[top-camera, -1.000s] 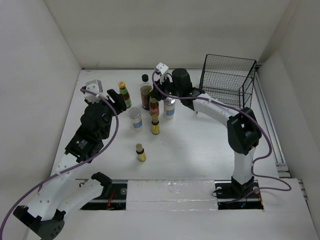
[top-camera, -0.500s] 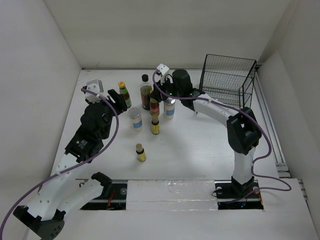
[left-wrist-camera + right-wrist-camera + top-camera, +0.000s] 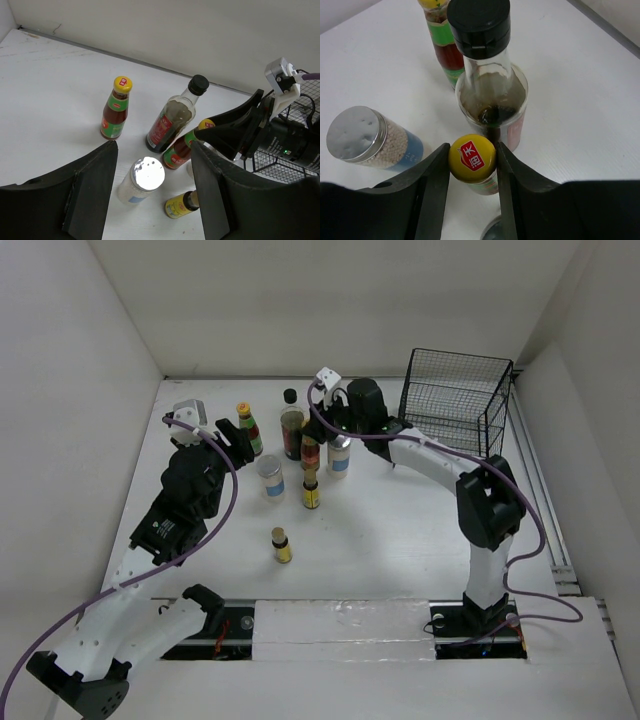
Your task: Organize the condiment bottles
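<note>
One yellow-capped, red-and-green-labelled sauce bottle (image 3: 308, 453) sits clamped in the right gripper (image 3: 317, 436) in the top view, just beside the tall dark black-capped bottle (image 3: 291, 422). The left gripper (image 3: 236, 440) hangs released near a second yellow-capped bottle (image 3: 247, 430). In the left wrist view, its jaws stand wide apart and empty, with a silver-lidded white jar (image 3: 142, 180) low between them. In the right wrist view, both fingers (image 3: 432, 185) press the yellow cap, and the black-capped bottle just behind holds some dark liquid.

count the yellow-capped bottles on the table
2. The left bottle stands near the left gripper; the middle bottle is pinched by the right gripper, beside the black-capped bottle. None looks hidden.
</note>
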You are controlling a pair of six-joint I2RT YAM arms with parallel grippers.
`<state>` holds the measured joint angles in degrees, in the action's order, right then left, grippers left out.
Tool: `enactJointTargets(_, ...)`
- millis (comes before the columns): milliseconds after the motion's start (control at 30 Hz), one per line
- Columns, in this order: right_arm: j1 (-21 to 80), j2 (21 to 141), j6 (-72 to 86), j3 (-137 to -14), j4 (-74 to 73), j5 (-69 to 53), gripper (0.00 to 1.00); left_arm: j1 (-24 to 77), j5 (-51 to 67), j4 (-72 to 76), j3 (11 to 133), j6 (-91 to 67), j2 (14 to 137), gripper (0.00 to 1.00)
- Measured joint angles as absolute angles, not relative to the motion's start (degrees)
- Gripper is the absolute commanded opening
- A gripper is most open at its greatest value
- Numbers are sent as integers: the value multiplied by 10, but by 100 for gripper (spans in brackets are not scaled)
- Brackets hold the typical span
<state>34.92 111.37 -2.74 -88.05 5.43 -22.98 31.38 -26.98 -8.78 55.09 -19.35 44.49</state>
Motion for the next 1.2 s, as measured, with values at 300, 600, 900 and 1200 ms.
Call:
enactJointTargets(300, 309, 1033, -22, -874, 17, -247, 16, 314, -270, -88, 551, -194, 445, 56)
enactJointTargets(600, 205, 980, -1, -969, 38, -269, 16, 314, -270, -88, 551, -194, 443, 56)
enactJointTargets(900, 84, 982, 8, -1039, 25, -237, 16, 314, -270, -88, 551, -194, 443, 56)
enactJointTargets(1200, 29, 1035, 18, -1145, 6, -227, 15, 314, -270, -88, 551, -194, 443, 56)
